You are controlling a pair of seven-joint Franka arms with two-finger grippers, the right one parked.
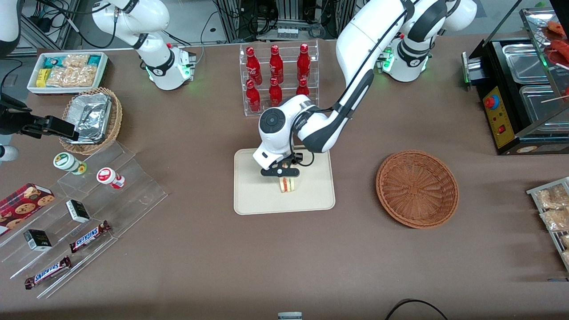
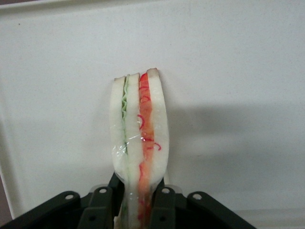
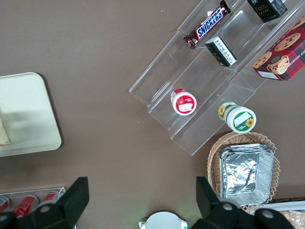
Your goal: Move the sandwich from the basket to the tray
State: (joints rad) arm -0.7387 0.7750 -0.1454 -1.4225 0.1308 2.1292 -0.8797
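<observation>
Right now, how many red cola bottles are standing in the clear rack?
6 visible: three red cola bottles on the upper tier, three lower. The arm hides no more. The tool holds the sandwich over the tray.

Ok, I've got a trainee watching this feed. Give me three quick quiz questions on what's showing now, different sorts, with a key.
1. True or false: the basket holds the sandwich.
2. What is the gripper shut on?
A. a bottle
B. the sandwich
C. nothing
3. Fill in: the gripper is over the ____.

Key:
1. False. The basket has nothing in it; the sandwich is over the tray.
2. B. The fingers clamp one end of it, filling edge showing.
3. Tray.
</observation>
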